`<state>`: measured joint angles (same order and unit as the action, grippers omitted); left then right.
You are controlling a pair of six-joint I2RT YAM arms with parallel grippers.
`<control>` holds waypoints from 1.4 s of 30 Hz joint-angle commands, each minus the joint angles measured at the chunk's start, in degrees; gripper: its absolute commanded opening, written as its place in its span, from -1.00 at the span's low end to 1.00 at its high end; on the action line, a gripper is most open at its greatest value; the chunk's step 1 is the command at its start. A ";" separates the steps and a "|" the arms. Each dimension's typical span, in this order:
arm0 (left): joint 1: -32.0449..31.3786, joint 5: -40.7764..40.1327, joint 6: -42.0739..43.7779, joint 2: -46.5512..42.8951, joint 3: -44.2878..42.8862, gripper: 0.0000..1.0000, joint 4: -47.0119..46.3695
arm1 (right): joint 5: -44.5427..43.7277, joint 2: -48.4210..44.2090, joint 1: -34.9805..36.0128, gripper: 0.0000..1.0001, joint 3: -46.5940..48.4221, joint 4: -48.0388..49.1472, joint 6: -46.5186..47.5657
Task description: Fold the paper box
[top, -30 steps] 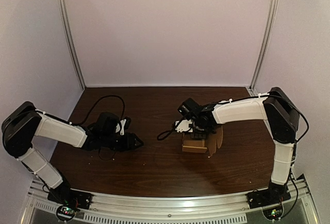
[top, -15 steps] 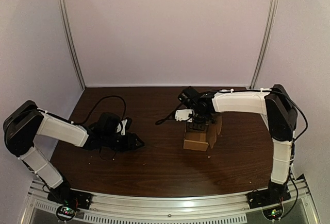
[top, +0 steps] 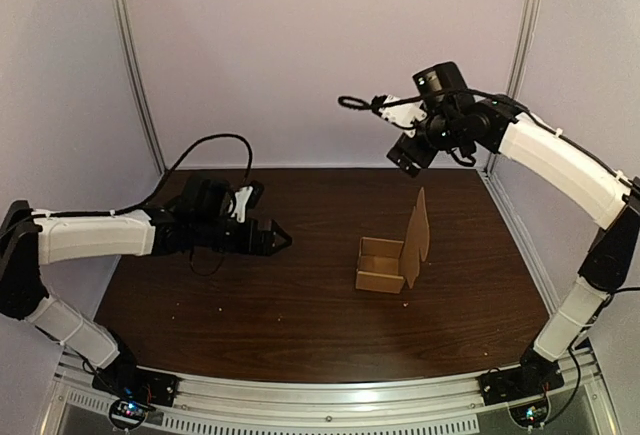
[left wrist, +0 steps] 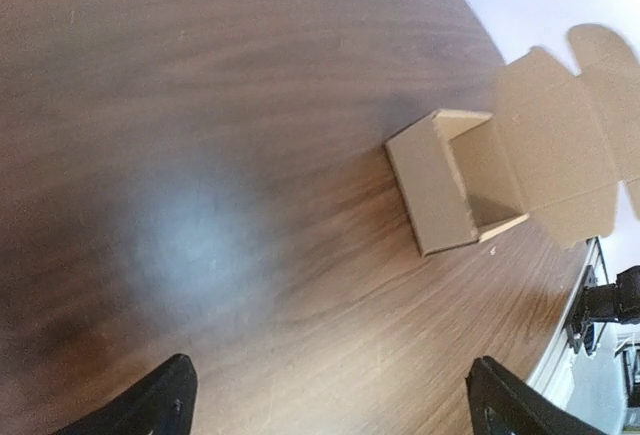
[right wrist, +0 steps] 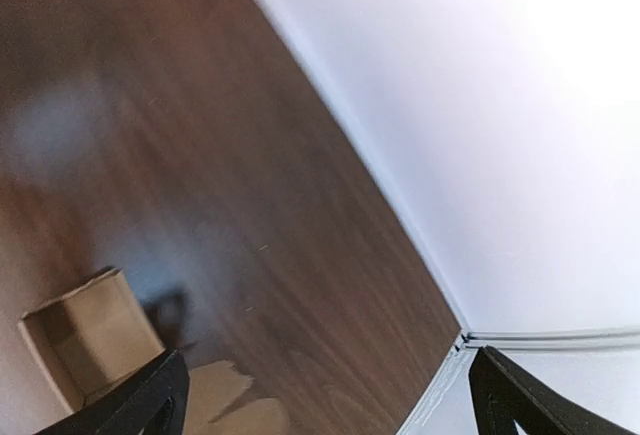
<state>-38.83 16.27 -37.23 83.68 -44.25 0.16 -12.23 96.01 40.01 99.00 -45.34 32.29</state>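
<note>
The dark wooden table was closed in by pale walls, with a metal post in each back corner and a metal rail along the near edge. A black cable looped up over the left arm.

The paper box sat on the table right of centre. Its top was open and its tall lid flap stood upright on the side nearer the right arm. A stretch of wood lay between the box and the left gripper, which hung low over the table and pointed at it, well apart. In that arm's wrist view its fingers were spread wide with nothing between them but tabletop.

The right gripper was high up near the back wall, well above the box and touching nothing. Its fingers were also parted wide and held nothing, with the box at the lower left of its wrist view.
</note>
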 commanded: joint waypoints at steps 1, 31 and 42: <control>-0.28 -4.02 14.06 -3.80 -12.11 0.95 15.76 | -5.63 -3.02 -7.49 0.99 3.33 2.94 -10.80; -0.28 -14.58 25.29 1.14 -35.86 0.95 30.35 | 28.88 -19.91 -19.25 0.99 -12.95 -4.03 -15.55; 0.86 -47.15 30.80 -2.68 -26.37 0.95 25.69 | 22.79 -16.71 -18.86 0.99 -10.49 -10.23 -15.78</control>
<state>-38.20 -22.39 -9.87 84.05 -74.50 30.85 6.81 76.86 21.12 86.59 -50.57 16.21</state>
